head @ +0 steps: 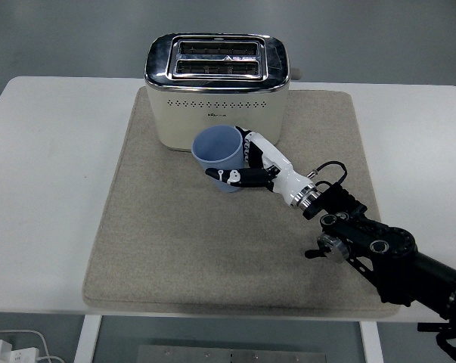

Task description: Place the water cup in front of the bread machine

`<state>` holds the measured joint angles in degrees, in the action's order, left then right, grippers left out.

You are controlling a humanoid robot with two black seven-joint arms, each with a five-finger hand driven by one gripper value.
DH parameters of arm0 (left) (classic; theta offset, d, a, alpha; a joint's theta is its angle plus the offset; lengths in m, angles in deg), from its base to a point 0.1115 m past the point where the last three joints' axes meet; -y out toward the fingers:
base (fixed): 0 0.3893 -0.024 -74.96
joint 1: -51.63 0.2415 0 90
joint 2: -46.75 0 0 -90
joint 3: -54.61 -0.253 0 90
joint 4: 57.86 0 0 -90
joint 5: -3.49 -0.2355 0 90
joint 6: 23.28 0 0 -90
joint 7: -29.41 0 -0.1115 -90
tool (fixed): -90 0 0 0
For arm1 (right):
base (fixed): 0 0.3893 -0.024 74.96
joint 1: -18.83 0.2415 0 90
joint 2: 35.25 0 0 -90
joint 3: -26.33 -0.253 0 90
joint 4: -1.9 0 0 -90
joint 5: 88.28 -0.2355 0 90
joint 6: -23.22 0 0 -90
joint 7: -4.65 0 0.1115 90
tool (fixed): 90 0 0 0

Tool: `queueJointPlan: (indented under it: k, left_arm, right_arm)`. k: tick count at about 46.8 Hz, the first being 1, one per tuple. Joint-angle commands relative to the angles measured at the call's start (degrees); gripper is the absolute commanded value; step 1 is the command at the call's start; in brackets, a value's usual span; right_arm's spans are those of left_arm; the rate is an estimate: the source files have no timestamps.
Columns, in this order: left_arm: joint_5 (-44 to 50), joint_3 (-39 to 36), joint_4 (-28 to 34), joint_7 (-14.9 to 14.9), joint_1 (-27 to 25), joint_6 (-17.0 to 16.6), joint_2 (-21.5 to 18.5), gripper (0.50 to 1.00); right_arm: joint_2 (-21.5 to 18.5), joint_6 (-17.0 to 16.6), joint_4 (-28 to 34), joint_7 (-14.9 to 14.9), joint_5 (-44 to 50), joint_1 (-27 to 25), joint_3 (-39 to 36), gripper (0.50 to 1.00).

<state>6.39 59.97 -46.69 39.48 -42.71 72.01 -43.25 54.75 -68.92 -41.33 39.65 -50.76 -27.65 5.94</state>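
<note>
1. The water cup (220, 154), a single pale blue tumbler, stands upright with its mouth open to the camera, on the far half of the mat (175, 249) about midway between the mat's left and right edges, just in front of the bread machine (217, 91) and partly overlapping its front face in this view. Whether its base rests on the mat or hangs just above it I cannot tell.
2. It looks like thin, stiff plastic, appears empty, and so is probably light. The wall is smooth and tapers downward, so it could slip. A wrap around the mid-wall, as here, suits it best.
3. The right hand (252, 162) is closed around the cup's right side, the thumb (229, 175) across the near wall and the other fingers behind it.
4. Count: one cup, one two-slot bread machine at the mat's far edge, one beige mat on one white desk (46, 189).
5. One arm shows, entering from the desk's near right corner; the left hand is out of view.
</note>
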Motion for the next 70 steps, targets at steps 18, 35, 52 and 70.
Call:
queueJointPlan:
  k: [18,35,52,70]
  left_arm:
    - [0.09,0.09,-0.1,-0.05,0.03,-0.02,0.0,1.0]
    - [0.09,0.09,-0.1,0.04,0.03,-0.02,0.0,1.0]
    - [0.09,0.09,-0.19,-0.05,0.03,-0.02,0.0,1.0]
    - [0.09,0.09,-0.19,-0.05,0.03,-0.02,0.0,1.0]
  right_arm:
    - [0.0,0.03,-0.01,0.0,0.0,-0.98,-0.7,0.915]
    - [0.0,0.03,-0.1,0.0,0.0,-1.07,-0.79,0.928]
    - [0.0,-0.06,-0.19,0.0,0.0,-1.07,-0.88,0.928]
    - [0.0,-0.41,-0.54,0.0,0.0,-1.68,-0.44,0.928]
